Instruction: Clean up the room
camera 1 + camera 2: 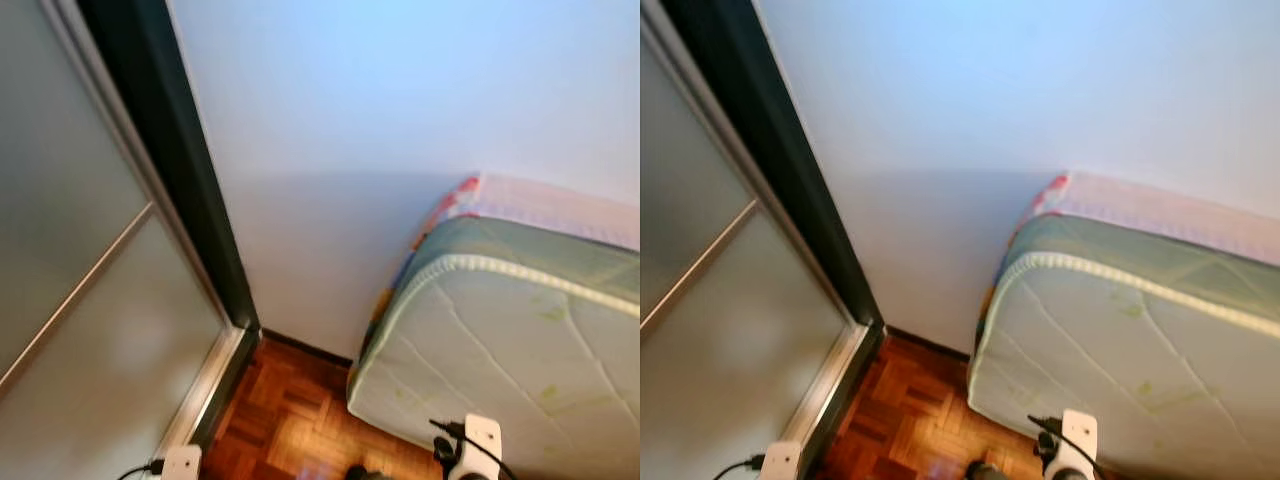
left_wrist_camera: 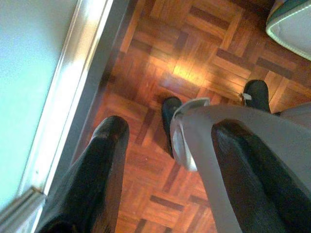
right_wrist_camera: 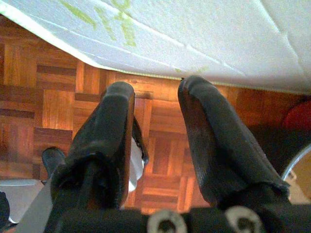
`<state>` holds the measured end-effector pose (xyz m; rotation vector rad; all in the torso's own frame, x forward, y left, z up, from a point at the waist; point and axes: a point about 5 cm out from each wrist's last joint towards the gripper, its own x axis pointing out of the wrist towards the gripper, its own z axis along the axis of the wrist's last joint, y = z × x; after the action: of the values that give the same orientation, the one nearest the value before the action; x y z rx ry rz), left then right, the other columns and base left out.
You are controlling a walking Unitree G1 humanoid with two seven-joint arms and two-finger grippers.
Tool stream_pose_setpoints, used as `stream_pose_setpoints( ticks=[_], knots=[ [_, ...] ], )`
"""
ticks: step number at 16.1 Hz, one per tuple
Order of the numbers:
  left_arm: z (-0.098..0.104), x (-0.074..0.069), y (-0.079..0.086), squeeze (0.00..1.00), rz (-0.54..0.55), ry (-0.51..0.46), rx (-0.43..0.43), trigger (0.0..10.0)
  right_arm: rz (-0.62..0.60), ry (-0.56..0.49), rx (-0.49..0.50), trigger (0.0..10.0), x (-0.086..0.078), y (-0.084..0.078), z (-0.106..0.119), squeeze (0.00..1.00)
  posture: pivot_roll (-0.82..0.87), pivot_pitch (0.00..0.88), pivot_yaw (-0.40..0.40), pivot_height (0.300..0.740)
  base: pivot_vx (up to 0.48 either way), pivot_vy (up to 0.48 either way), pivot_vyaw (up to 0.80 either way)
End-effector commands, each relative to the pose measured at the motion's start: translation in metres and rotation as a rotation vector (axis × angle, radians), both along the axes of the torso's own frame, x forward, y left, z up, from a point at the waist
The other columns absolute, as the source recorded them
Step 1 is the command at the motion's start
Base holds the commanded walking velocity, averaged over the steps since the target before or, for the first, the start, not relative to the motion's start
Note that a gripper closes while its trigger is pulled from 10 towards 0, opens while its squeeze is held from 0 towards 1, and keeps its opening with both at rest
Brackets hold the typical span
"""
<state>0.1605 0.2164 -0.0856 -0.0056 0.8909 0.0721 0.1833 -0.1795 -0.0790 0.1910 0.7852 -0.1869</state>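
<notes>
Two grippers hang idle over the reddish-brown parquet floor (image 2: 160, 63), left gripper (image 2: 167, 145) and right gripper (image 3: 155, 126) both with fingers apart, holding nothing. Nearest clutter is the pale quilted mattress (image 1: 510, 350) (tilted on its long edge, running along the white wall (image 1: 350, 150)). It looks bulky, floppy; best gripped at its piped corner.

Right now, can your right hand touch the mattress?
Probably yes. The right hand hangs open and empty just beside the mattress, above bare wooden floor, with nothing between them.
</notes>
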Motion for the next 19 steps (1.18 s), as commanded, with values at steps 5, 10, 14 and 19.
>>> stream_pose_setpoints(
  ticks=[5,10,14,19],
  knots=[
    [0.029,0.050,0.028,0.00,-0.046,-0.033,0.035,10.0,0.070,0.007,0.043,10.0,0.042,-0.011,0.019,0.00,0.07,0.000,-0.008,0.740,0.000,0.000,-0.70],
    [0.026,0.044,0.028,0.00,-0.055,-0.019,0.052,10.0,0.078,0.007,0.033,10.0,0.043,-0.011,0.020,0.00,0.07,0.000,-0.008,0.740,0.000,0.000,-0.70],
    [0.027,0.063,-0.010,0.00,-0.153,-0.020,0.102,10.0,0.064,0.002,0.042,10.0,0.044,-0.012,0.020,0.00,0.08,0.000,-0.008,0.740,0.000,-0.087,-0.70],
    [0.035,0.081,-0.027,0.00,-0.114,-0.053,0.058,10.0,0.081,0.002,0.037,10.0,0.043,-0.011,0.020,0.00,0.07,0.000,-0.008,0.740,0.000,-0.192,-0.70]
  ],
)
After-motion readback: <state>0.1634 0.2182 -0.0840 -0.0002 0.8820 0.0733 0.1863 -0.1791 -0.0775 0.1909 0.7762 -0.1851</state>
